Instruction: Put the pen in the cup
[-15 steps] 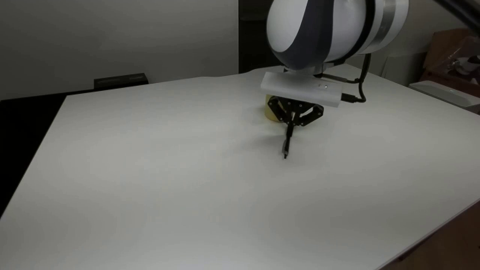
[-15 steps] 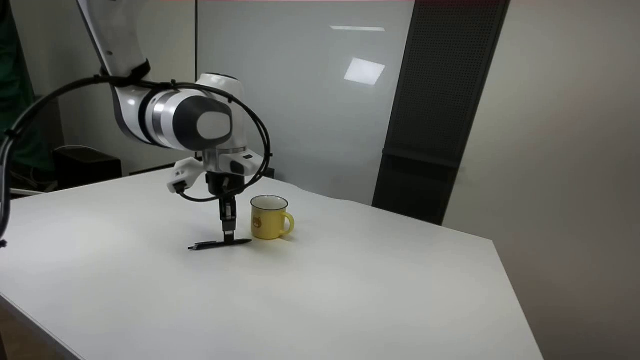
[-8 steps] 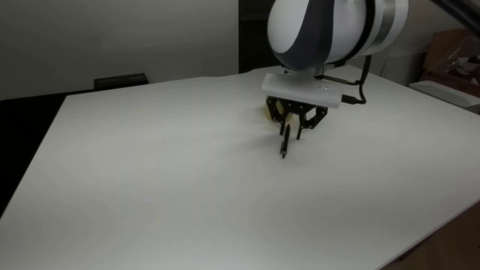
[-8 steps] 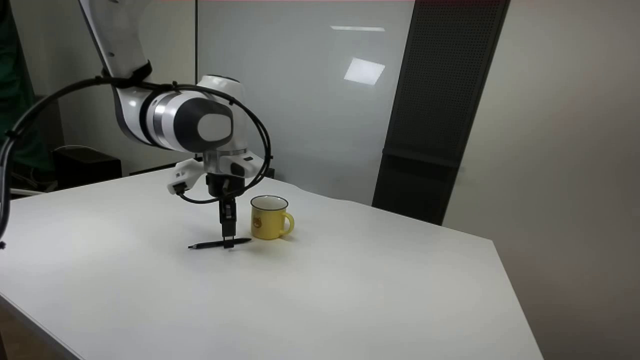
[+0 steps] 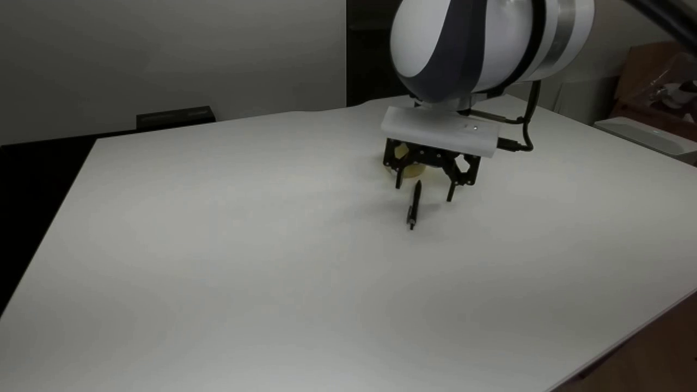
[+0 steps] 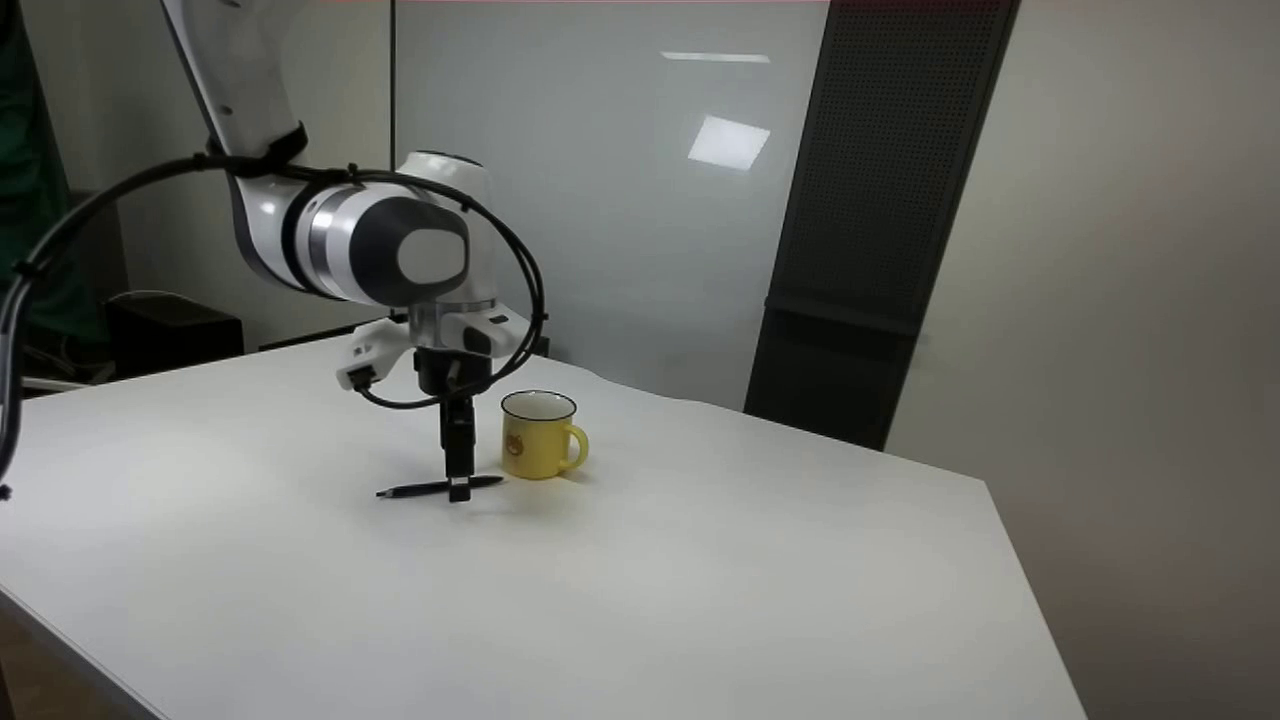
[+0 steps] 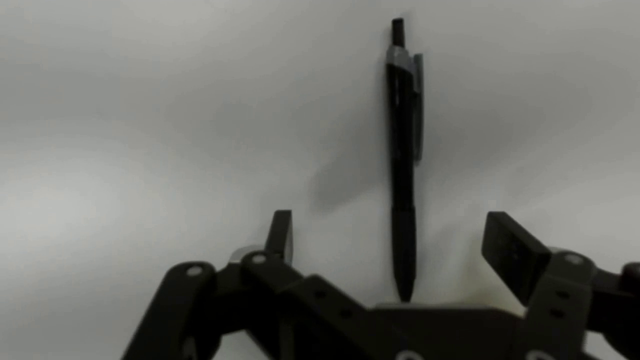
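The black pen lies flat on the white table, its clip side and full length showing in the wrist view. My gripper stands open just above the table, with the pen between its spread fingers and touching neither. In the wrist view a wide gap separates the pen from each of the fingers. The yellow cup stands upright beside the pen's tip, handle turned away from the gripper, its pale inside visible. In an exterior view, much of the cup is hidden behind the gripper.
The white table reaches out around the pen and cup. A black cable loops from the arm down to the wrist camera. Behind the table stands a whiteboard, and a dark flat box sits by the far edge.
One second ago the gripper was shut over the pen at the table. Its fingers have since spread apart. The pen lies almost where it was; the cup has not moved.
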`<move>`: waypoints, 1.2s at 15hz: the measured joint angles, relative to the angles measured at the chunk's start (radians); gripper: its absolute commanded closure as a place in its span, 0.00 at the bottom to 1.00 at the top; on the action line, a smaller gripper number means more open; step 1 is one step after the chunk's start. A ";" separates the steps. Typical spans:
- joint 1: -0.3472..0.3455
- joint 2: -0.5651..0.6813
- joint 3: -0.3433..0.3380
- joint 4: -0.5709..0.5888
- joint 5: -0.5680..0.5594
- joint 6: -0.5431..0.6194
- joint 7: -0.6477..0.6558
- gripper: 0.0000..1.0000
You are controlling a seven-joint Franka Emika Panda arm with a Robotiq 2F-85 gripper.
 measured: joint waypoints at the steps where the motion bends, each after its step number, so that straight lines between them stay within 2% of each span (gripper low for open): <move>1: -0.001 0.000 0.001 0.000 0.000 0.000 0.000 0.00; 6: -0.011 0.007 0.009 0.004 0.000 0.000 0.000 0.00; 7: -0.013 0.011 0.011 0.007 0.000 0.000 0.000 0.25; 8: -0.015 0.015 0.012 0.010 0.000 0.000 0.000 0.25; 9: -0.017 0.019 0.014 0.013 0.000 0.001 0.000 0.31; 12: -0.025 0.030 0.021 0.023 0.000 0.001 0.000 0.55; 18: -0.034 0.031 0.024 0.035 0.001 0.001 0.000 0.94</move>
